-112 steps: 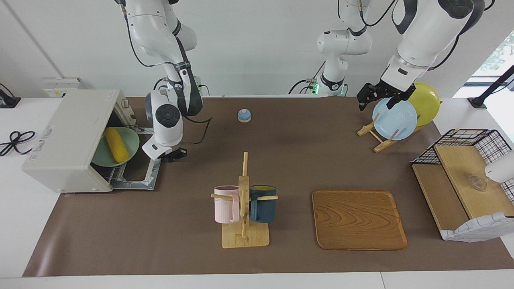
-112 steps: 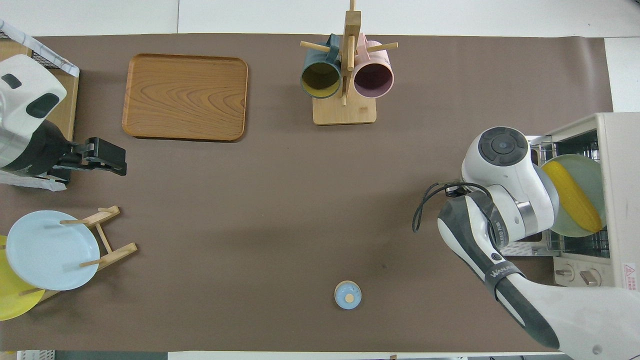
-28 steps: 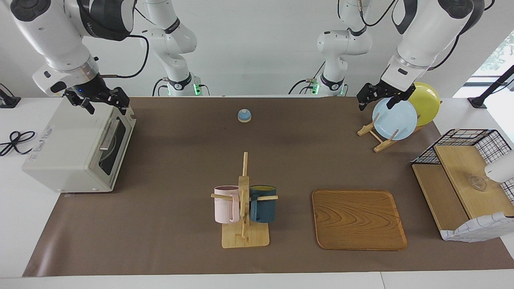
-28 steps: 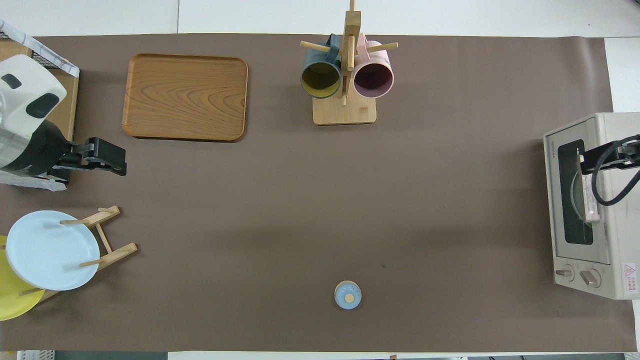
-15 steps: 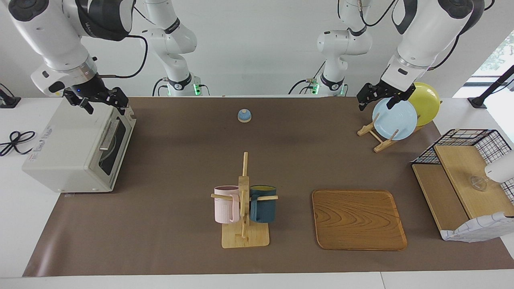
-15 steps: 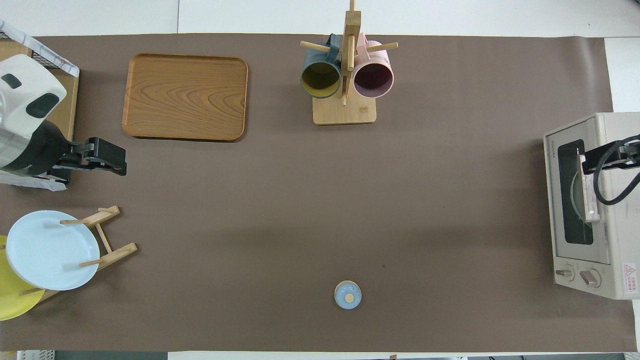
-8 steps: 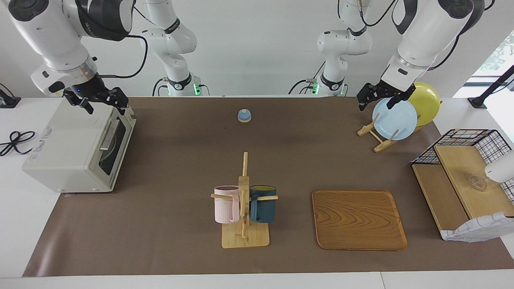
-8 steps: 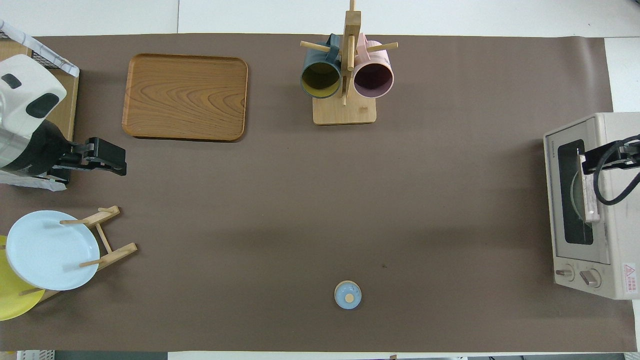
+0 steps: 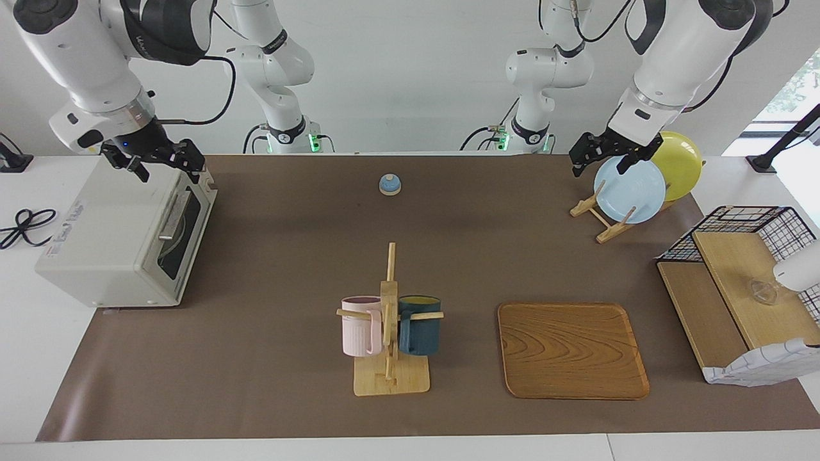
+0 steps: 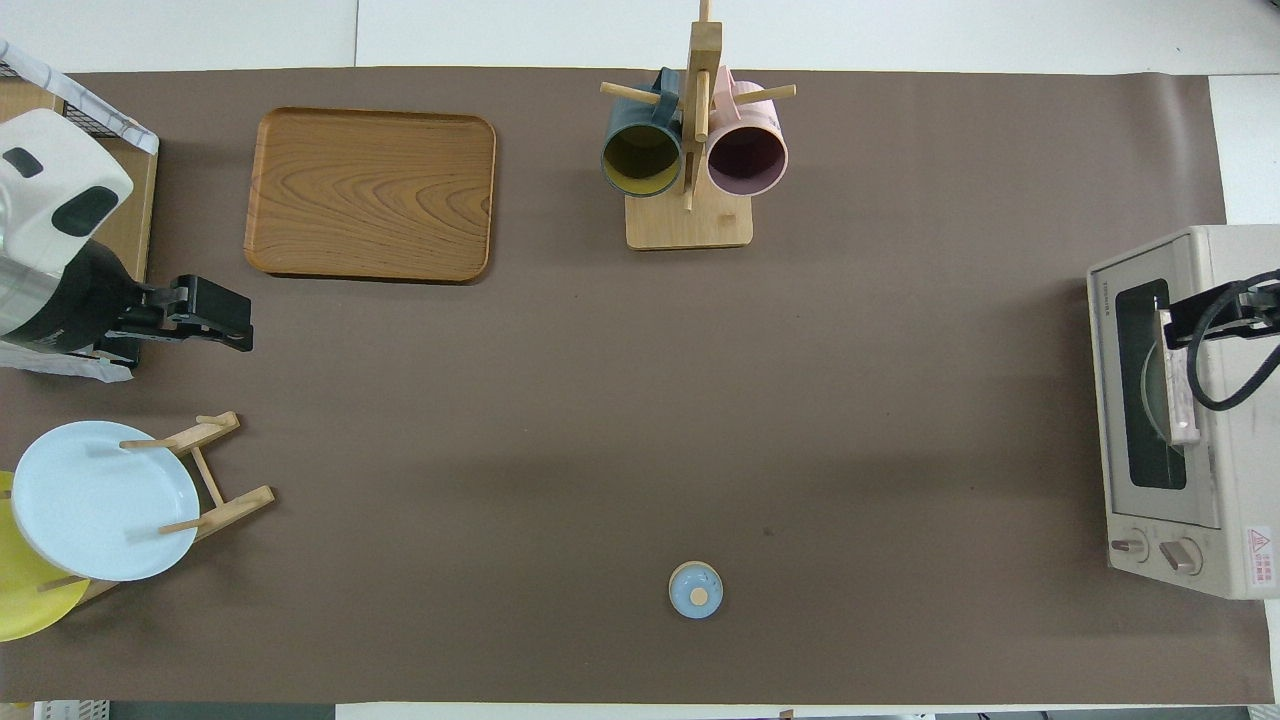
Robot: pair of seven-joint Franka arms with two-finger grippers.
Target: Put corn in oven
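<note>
From across the worktop, my right gripper (image 9: 163,163) hung spread over the shut oven (image 9: 122,230); my left gripper (image 9: 601,155) waited, spread, over the plate rack (image 9: 599,218). From overhead, the corn was probably inside, hidden by the door.

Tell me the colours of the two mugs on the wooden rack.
Pink mug and dark blue mug; facing view.

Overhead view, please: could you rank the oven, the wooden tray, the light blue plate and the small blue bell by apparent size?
1. oven, partly cut off by the view's edge
2. wooden tray
3. light blue plate
4. small blue bell
</note>
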